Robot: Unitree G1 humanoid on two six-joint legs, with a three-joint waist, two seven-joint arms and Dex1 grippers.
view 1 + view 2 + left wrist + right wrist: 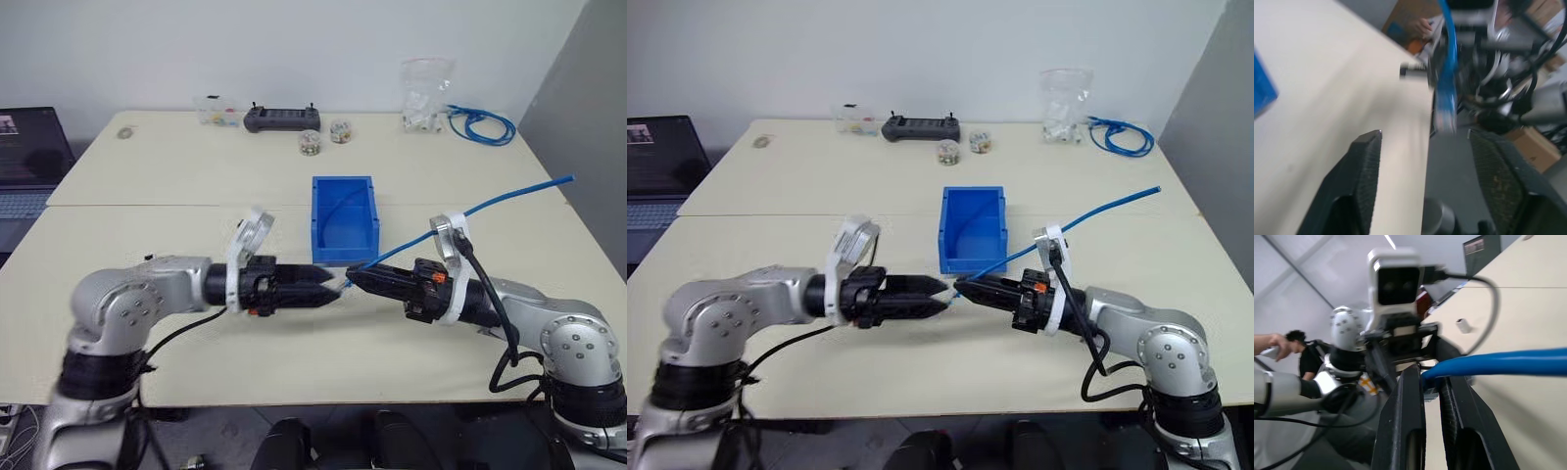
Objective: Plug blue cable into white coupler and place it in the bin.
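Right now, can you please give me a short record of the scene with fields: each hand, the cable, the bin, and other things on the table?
left hand: open, holds nothing, tips facing the cable's plug
right hand: shut on the blue cable, near its plug end
cable: runs from the right hand up and away to the robot's right
coupler: cannot tell where it is
bin: on the table, just beyond the two hands
far edge of table: coiled blue cable, clear bag, black controller
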